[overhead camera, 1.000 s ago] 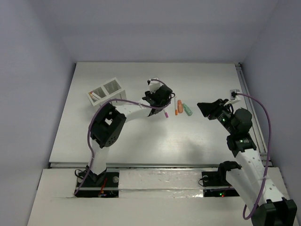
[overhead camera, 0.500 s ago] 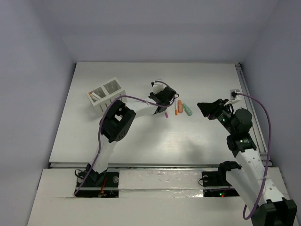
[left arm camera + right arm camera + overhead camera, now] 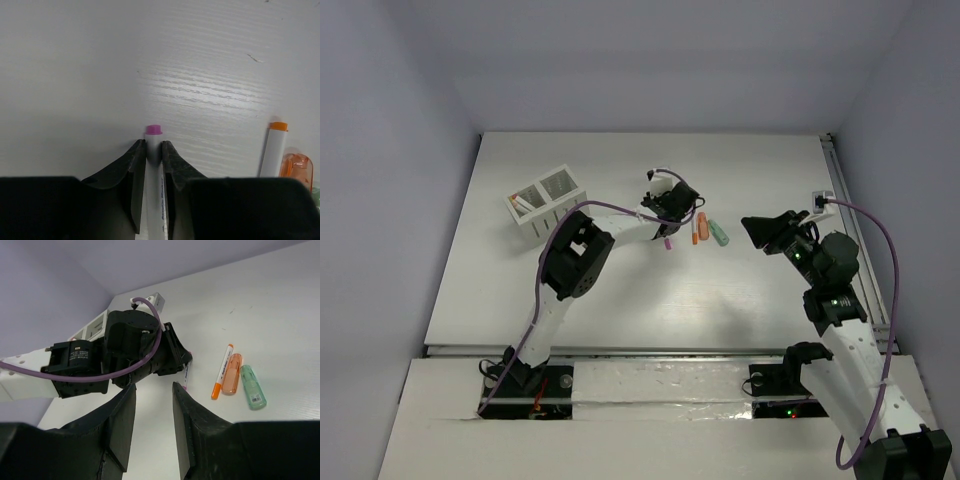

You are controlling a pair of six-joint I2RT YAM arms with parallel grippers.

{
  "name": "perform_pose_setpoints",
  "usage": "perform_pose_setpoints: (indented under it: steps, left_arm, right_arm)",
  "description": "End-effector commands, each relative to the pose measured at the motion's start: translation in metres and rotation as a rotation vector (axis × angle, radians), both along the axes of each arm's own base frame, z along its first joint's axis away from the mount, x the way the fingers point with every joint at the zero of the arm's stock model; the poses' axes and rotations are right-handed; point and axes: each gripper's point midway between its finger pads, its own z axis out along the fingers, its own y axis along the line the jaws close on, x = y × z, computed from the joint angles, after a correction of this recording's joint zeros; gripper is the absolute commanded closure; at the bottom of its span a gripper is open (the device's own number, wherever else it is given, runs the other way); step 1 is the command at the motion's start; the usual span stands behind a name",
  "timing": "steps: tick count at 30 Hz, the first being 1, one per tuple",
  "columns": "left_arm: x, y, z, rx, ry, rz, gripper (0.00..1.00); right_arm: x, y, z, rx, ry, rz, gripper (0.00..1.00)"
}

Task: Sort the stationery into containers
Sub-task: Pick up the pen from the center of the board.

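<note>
**Operator:** Which item does the left gripper [image 3: 153, 146] engage, and how does that item lie?

**Technician:** Its two black fingers [image 3: 134, 170] are clamped on a thin white pen with a magenta end cap [image 3: 153, 136]. In the left wrist view the barrel runs straight down the gap between the fingers, and the cap projects just past their tips. In the top view the long axis runs roughly far-to-near, with the cap toward the near edge of the white table [image 3: 620, 290]. Whether the pen rests on the surface or is raised off it cannot be told.

**Operator:** Is any marking legible?

**Technician:** Dark print runs along the barrel, too small to read. The same applies to the white pen with orange ends [image 3: 274, 150], which lies just to the right of the held pen and almost parallel to it. A stubby translucent orange marker [image 3: 296, 170] lies directly alongside that pen. A mint-green marker [image 3: 719, 234] lies on the far side of the orange one, angled slightly.

**Operator:** Where are the container and the second tool?

**Technician:** The white ribbed organiser box [image 3: 555, 210], with two square compartments, stands well to the left of the group. Another white pen [image 3: 523, 207] leans in its left compartment. The right gripper [image 3: 760, 232] hangs to the right of the mint-green marker, jaws apart, facing the group.
</note>
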Motion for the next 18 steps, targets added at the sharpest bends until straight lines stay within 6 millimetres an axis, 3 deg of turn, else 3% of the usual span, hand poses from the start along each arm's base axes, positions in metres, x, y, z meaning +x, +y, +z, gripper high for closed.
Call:
perform_pose_setpoints:
  steps: [1, 4, 6, 9, 10, 11, 16, 18]
  left_arm:
    - [-0.015, 0.013, -0.015, 0.127, 0.064, -0.049, 0.86]
    - [-0.016, 0.016, -0.02, 0.171, 0.079, -0.071, 0.75]
    - [-0.018, 0.017, -0.024, 0.182, 0.089, -0.078, 0.75]
    - [-0.02, 0.013, -0.029, 0.162, 0.096, -0.102, 0.87]
    - [-0.02, 0.012, -0.028, 0.154, 0.094, -0.102, 0.99]
    - [-0.019, 0.012, -0.027, 0.15, 0.09, -0.102, 1.0]
    - [-0.017, 0.015, 0.009, 0.14, 0.032, -0.102, 1.0]
    - [-0.015, 0.018, 0.042, 0.116, -0.025, -0.099, 1.0]
  right_arm:
    - [0.001, -0.002, 0.019, -0.003, -0.058, -0.012, 0.59]
    - [0.0, -0.003, 0.019, -0.003, -0.059, -0.013, 0.59]
    - [0.001, -0.002, 0.018, -0.003, -0.058, -0.012, 0.59]
    - [0.0, -0.002, 0.019, -0.001, -0.061, -0.008, 0.59]
    - [0.001, -0.002, 0.019, -0.001, -0.061, -0.01, 0.59]
    - [0.001, -0.002, 0.018, 0.0, -0.059, -0.01, 0.59]
    - [0.0, -0.002, 0.018, 0.0, -0.061, -0.007, 0.59]
    - [0.001, -0.001, 0.017, 0.002, -0.058, -0.007, 0.59]
